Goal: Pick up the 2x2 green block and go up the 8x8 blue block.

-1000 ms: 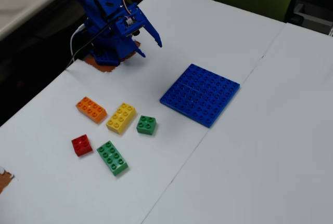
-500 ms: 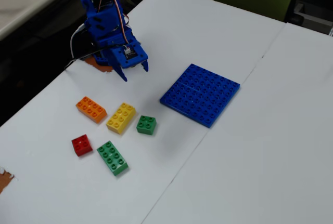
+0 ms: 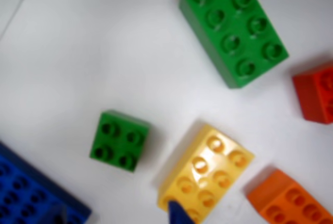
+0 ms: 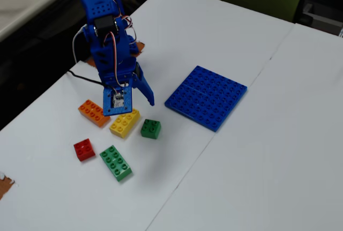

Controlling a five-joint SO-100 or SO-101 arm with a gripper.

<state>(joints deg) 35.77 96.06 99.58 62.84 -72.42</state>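
The 2x2 green block [image 4: 151,128] lies flat on the white table, just right of a yellow brick [image 4: 124,122]. In the wrist view the 2x2 green block [image 3: 119,141] sits a little ahead of my jaws. My blue gripper [image 4: 138,107] hovers above and just behind these two bricks, open and holding nothing. At the wrist view's bottom edge my gripper [image 3: 117,219] shows one fingertip [image 3: 177,214] over the yellow brick [image 3: 208,174], the other dim over the plate's corner. The 8x8 blue block [image 4: 206,97] lies flat to the right; its corner [image 3: 26,193] shows bottom left.
A longer light-green brick [image 4: 116,162] [image 3: 234,26], a red brick [image 4: 84,149] [image 3: 317,91] and an orange brick [image 4: 94,112] [image 3: 289,200] lie close around the yellow one. The table's left edge drops off near the arm's base [image 4: 102,54].
The arm has swung forward and down from near its base; the gripper now hangs over the yellow brick, beside the small green one. No brick has moved.
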